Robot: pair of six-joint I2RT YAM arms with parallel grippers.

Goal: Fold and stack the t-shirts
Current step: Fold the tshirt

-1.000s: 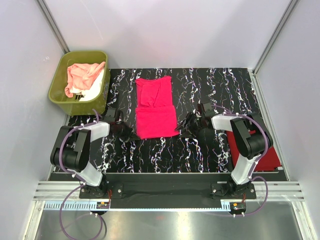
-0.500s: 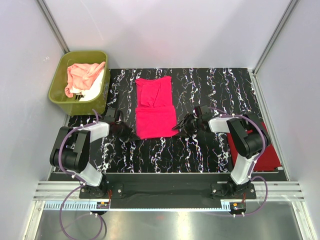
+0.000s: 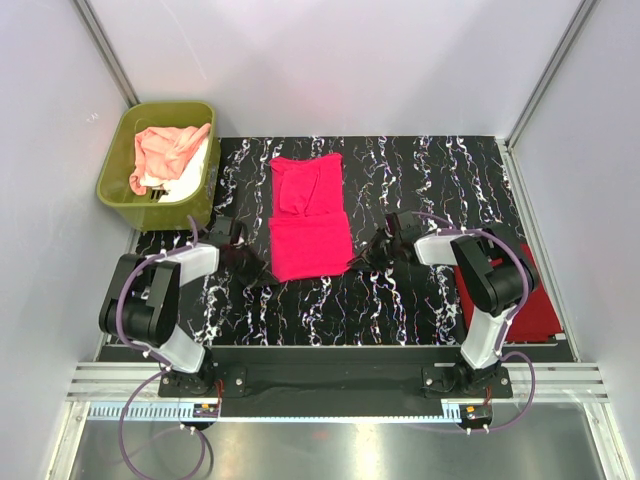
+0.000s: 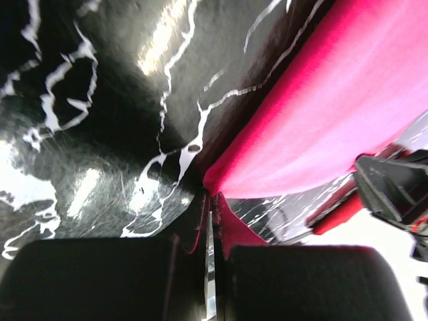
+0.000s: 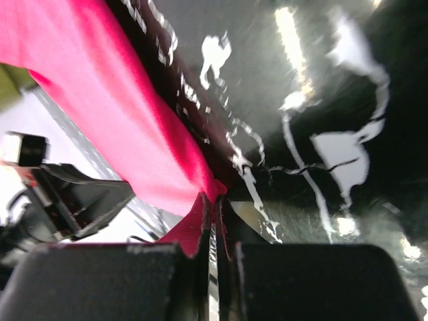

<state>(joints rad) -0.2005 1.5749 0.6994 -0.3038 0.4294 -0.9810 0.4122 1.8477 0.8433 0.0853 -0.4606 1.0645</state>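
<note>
The hot pink t-shirt (image 3: 310, 230) lies flat lengthwise on the black marbled table (image 3: 430, 180), sleeves folded in. My left gripper (image 3: 258, 267) is shut on its near left corner, and pink cloth shows pinched between the jaws of the left gripper (image 4: 212, 200). My right gripper (image 3: 368, 255) is shut on the near right corner, where the right gripper (image 5: 215, 204) has the hem nipped. The pink t-shirt (image 4: 334, 120) (image 5: 114, 100) is still down on the table at both corners. A darker red t-shirt (image 3: 535, 310) lies folded at the right edge.
An olive-green tub (image 3: 112, 175) at the back left holds a crumpled peach-pink t-shirt (image 3: 165, 150) and a white one (image 3: 192, 175). Grey walls stand on three sides. A metal rail (image 3: 320, 380) runs along the near edge behind the arm bases.
My right gripper slid left to the pink t-shirt's near right corner and shut on it. The shirt's near edge shifted slightly. The left gripper stayed shut on its corner.
</note>
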